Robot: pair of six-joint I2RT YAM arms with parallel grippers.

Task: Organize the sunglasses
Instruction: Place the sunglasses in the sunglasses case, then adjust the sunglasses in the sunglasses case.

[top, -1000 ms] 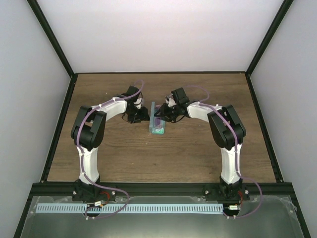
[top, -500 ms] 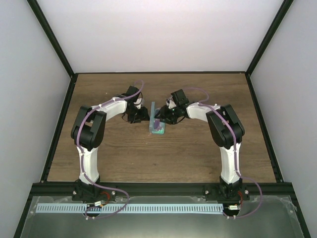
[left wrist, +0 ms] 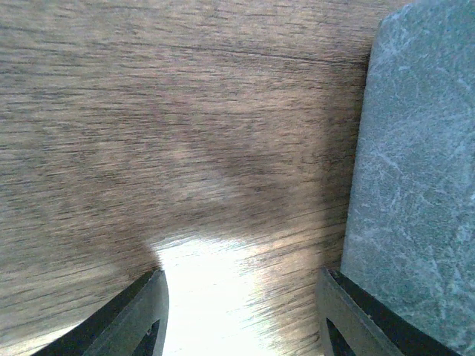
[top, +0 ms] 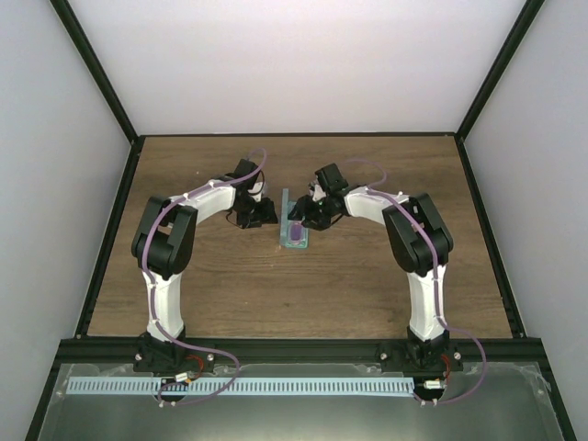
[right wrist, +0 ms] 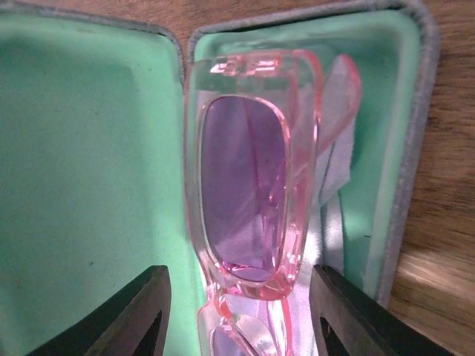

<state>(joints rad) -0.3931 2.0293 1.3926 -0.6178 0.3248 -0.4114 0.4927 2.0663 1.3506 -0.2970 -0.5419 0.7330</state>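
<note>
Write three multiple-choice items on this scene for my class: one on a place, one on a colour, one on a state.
1. Where do the sunglasses lie?
A. hanging on the wall
B. in the open case
C. on the floor

2. What colour is the inside of the case?
A. green
B. yellow
C. black

3. The left fingers are:
A. shut on a pen
B. open and empty
C. shut on a cup

Answers:
1. B, since the right wrist view shows the pink frame resting in the case.
2. A, since the lining around the frame is mint green.
3. B, since the left wrist view shows only bare wood between the spread fingers.
</note>
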